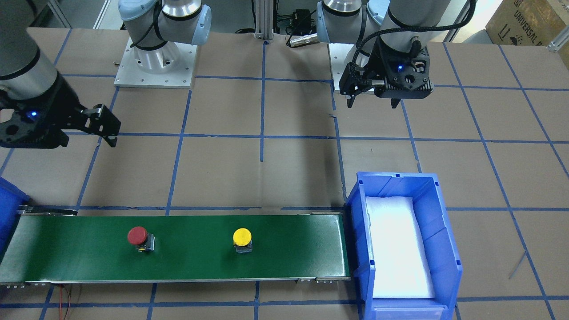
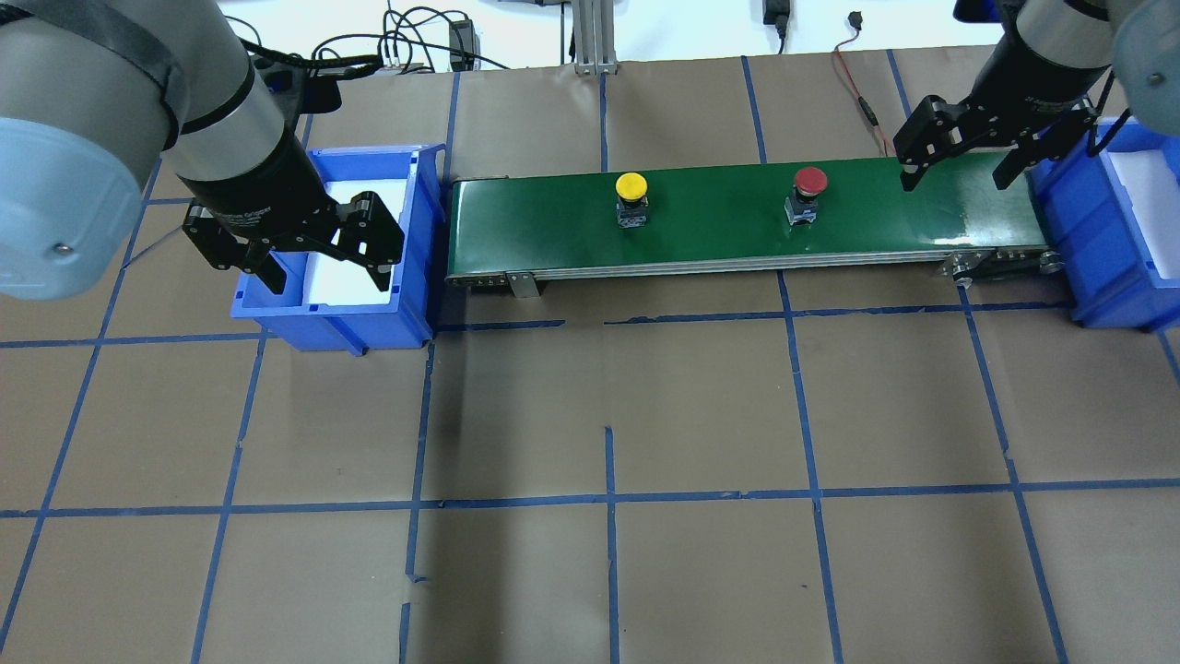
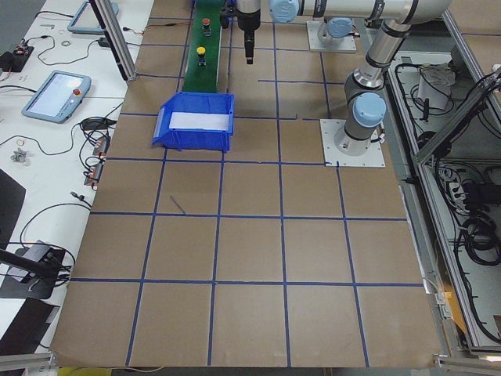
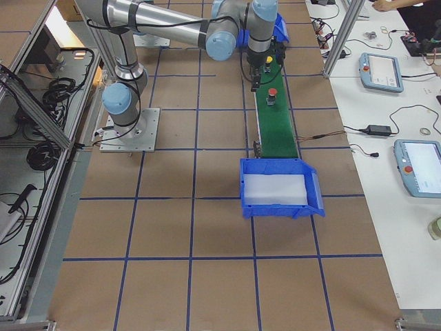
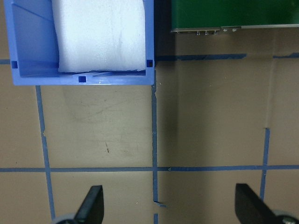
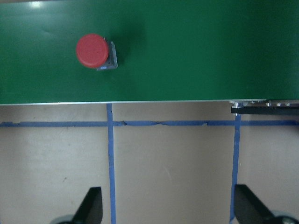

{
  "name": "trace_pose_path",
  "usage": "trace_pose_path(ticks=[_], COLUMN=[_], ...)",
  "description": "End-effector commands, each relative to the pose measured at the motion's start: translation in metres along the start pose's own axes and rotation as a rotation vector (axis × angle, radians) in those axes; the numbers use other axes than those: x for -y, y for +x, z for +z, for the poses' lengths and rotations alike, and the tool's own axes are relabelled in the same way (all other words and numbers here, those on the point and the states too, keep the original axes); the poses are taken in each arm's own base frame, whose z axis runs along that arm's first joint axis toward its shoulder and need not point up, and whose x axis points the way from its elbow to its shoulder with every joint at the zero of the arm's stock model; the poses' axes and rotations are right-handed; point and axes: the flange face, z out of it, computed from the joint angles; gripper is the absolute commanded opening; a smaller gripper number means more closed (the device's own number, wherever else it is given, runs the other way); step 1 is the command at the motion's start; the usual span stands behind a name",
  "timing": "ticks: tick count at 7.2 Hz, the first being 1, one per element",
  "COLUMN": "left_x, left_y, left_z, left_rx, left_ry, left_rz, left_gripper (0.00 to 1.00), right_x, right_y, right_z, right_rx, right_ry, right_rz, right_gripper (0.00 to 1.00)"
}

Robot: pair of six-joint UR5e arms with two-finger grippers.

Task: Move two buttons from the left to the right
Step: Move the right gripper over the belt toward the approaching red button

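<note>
Two items on green belt (image 1: pixel 289 249), front-facing view: red button (image 1: pixel 138 236), yellow button (image 1: pixel 242 238) at its 3 o'clock, well apart; blue bin (image 1: pixel 359 240) just beside belt's 3 o'clock end. Overhead: left gripper (image 2: pixel 330 277) spread, empty, near bin; right gripper (image 2: pixel 956 177) spread, empty, at red button's 3 o'clock. Right wrist: red button at 10 o'clock on belt.

Brown table (image 2: pixel 710 590), blue tape grid (image 2: pixel 610 498)

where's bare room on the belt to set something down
Bare belt: from the left blue bin to the yellow button, and from there to the red button. Past that, the right tool hovers close.
</note>
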Motion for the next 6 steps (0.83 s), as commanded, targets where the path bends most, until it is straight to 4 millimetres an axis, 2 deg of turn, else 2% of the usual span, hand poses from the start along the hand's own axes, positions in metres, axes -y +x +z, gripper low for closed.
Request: trace_pose_path(ticks=[1,2,3,4,6], left_x=[0.0,-0.001,0.0,0.0,0.001], left_y=[0.0,0.0,0.0,0.0,0.0], left_z=[0.001,0.002,0.001,0.001,0.004], left_rx=[0.001,-0.001,0.001,0.001,-0.001], left_ry=[-0.001,-0.005,-0.003,-0.003,-0.009], left_rz=[0.001,0.001,0.001,0.001,0.001], left_gripper=[1.0,1.0,1.0,1.0,1.0], right_x=[0.046,0.064,0.074,0.081,0.08], right_y=[0.035,0.043,0.047,0.05,0.052], right_z=[0.049,0.077,0.102,0.117,0.116], right_rx=[0.01,0.016,0.021,0.024,0.022], right_ry=[0.029,-0.01,-0.018,-0.013,-0.003], right_rz=[-0.032,-0.063,-0.065,-0.063,-0.061], right_gripper=[1.0,1.0,1.0,1.0,1.0])
